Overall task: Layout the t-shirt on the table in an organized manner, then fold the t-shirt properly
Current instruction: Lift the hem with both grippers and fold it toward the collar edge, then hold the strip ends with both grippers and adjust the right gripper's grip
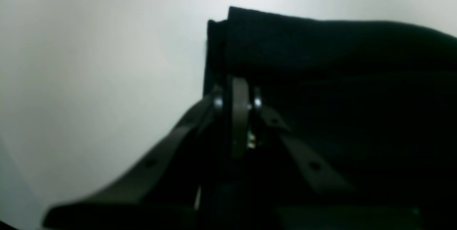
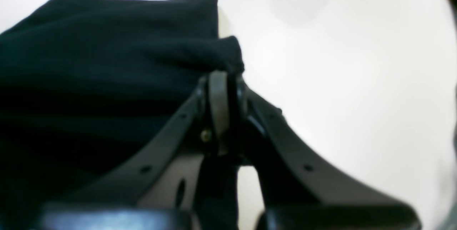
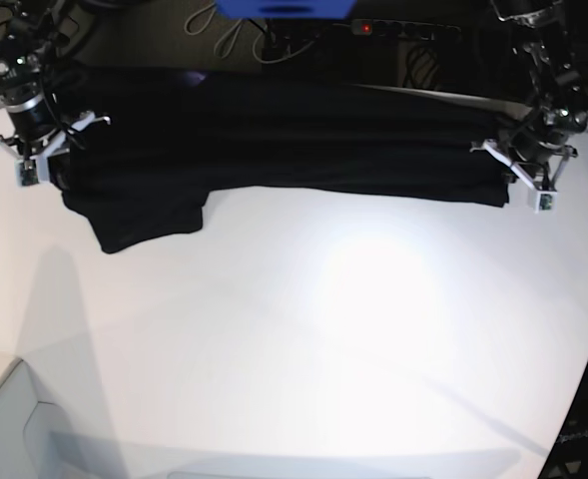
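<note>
Standing before the white surface (image 3: 303,339), I see on the left side of the base view the right gripper (image 3: 36,165), raised well above the far left edge of the surface. Its jaws are clenched on a bunched corner of the t-shirt (image 3: 274,140); in the right wrist view the fingers (image 2: 218,98) are pressed together and a fold of black cloth (image 2: 107,62) sits just at their tips. From there the t-shirt stretches as a long dark band along the far part of the surface, from one gripper to the other. It lies in several layers with soft ridges that run along its length. Near the left end one sleeve (image 3: 144,222) sticks out toward the front and hangs down above the white. No print is visible, only plain black. At the right end the left gripper (image 3: 528,180) is at the other corner of the cloth. In the left wrist view its fingers (image 1: 240,108) are closed together against the edge of the folded cloth (image 1: 321,62), so these jaws grasp the t-shirt too. The near part of the surface is well apart from the shirt.
</note>
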Available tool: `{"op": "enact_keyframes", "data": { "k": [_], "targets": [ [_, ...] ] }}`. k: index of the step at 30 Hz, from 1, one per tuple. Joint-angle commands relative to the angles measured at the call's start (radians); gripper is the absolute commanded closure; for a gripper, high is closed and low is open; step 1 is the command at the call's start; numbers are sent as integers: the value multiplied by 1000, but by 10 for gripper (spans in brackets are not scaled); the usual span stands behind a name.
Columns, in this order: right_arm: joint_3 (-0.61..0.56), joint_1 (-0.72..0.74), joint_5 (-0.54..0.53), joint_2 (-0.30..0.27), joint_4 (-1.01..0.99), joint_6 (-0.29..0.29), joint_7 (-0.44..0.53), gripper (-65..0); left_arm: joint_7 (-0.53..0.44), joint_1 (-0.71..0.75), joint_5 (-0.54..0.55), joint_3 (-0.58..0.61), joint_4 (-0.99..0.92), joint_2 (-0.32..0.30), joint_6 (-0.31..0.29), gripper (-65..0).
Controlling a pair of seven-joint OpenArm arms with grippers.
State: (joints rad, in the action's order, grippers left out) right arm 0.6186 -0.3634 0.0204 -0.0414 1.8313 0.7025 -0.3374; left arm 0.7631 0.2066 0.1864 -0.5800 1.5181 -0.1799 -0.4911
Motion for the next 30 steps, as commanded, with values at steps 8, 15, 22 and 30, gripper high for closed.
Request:
{"op": "enact_keyframes", "data": {
  "k": [8, 15, 22, 30],
  "targets": [
    [-50, -98, -10, -35, 6, -4, 19, 0, 8, -8, -5, -2, 0, -23, 2, -2],
    [-191, -159, -7, -87, -52, -4, 19, 0, 8, -26, -9, -7, 0, -25, 2, -2],
    [-193, -39, -6, -104, -267, -4, 19, 0, 8, -25, -9, -7, 0, -25, 2, -2],
    [-188, 175, 69, -136, -462, -4, 19, 0, 8, -40, -3, -8, 0, -23, 2, -2]
  ]
}}
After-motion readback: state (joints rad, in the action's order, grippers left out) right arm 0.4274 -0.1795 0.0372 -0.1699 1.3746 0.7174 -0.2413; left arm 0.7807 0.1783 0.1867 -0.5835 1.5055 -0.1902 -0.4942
